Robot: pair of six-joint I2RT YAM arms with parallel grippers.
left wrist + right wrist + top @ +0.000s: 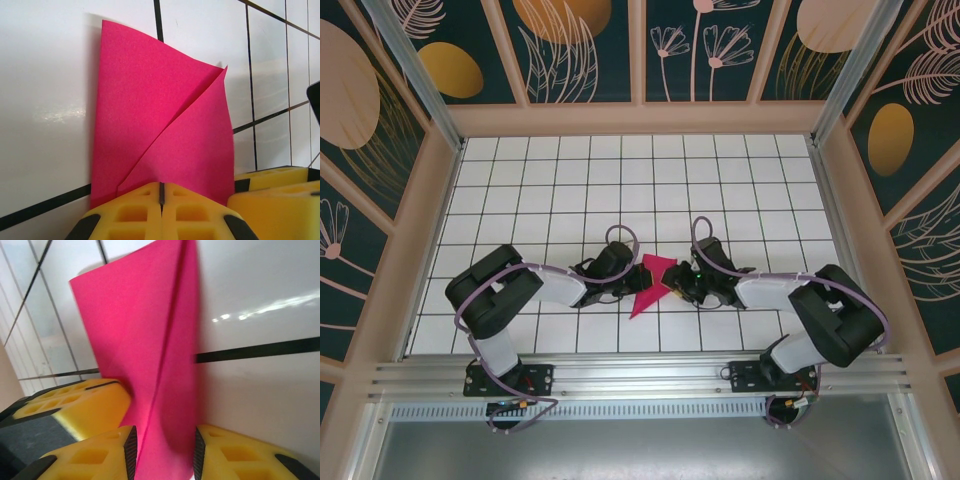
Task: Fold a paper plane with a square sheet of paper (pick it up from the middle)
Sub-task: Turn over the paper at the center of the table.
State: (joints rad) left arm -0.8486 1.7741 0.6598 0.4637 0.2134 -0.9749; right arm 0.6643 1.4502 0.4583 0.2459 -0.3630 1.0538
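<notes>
Tiled worktop (520,180): left end effector (161,192), shut, anchors the square sheet of paper (150,110), likely so right end effector (164,442), half-open astride it, can crease.

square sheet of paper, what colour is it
The paper is plain magenta-pink, clearest in the left wrist view.

Paper (165,125) magenta-pink; claw pads (130,215) yellow; table (520,180) white, black grid; walls (720,60) teal, tan leaf motifs.
</notes>
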